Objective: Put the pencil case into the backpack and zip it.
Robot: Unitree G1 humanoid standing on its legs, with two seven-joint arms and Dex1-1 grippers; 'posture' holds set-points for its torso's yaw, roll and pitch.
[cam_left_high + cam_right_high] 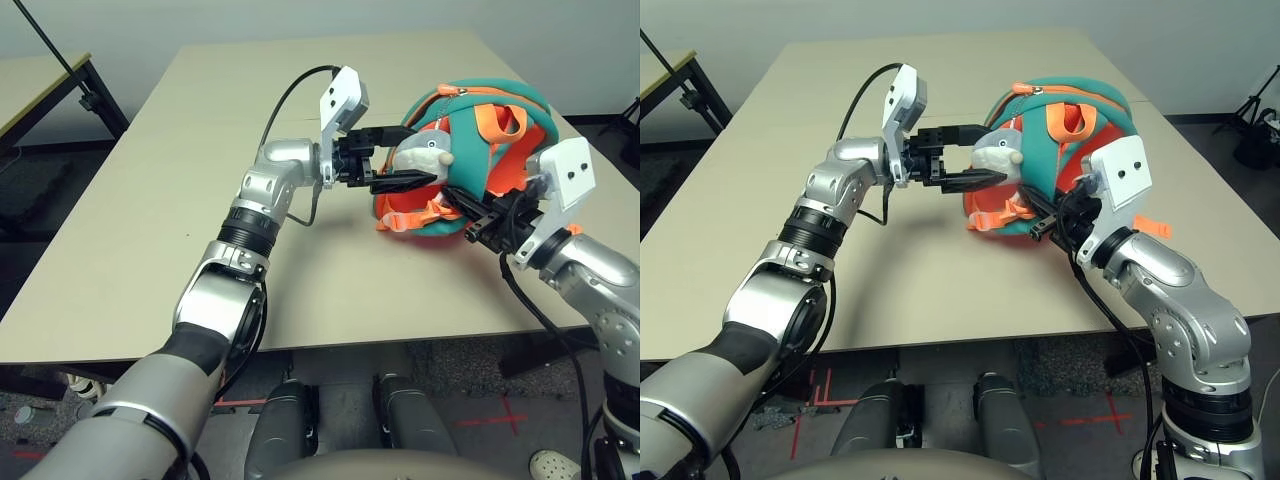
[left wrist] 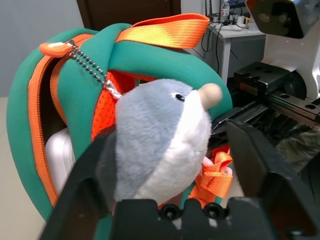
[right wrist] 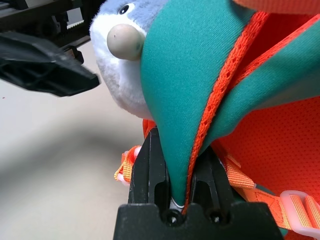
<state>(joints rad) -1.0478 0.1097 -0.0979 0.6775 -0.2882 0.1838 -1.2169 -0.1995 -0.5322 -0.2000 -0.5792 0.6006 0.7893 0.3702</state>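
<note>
Nearest you, the right gripper [image 3: 182, 170] is clamped on a teal fold of the backpack [image 1: 500, 100], steadying it on the table [image 1: 150, 200]. Beyond it, the left gripper [image 1: 405, 158] stands with fingers apart around the plush charm [image 2: 160, 135], not clearly pinching it. Farther in, the case [image 2: 60, 157] already sits inside the unzipped opening. Zipping is the step in hand: next, you likely need the charm hanging from the orange zipper pull [image 2: 54, 48].
</note>
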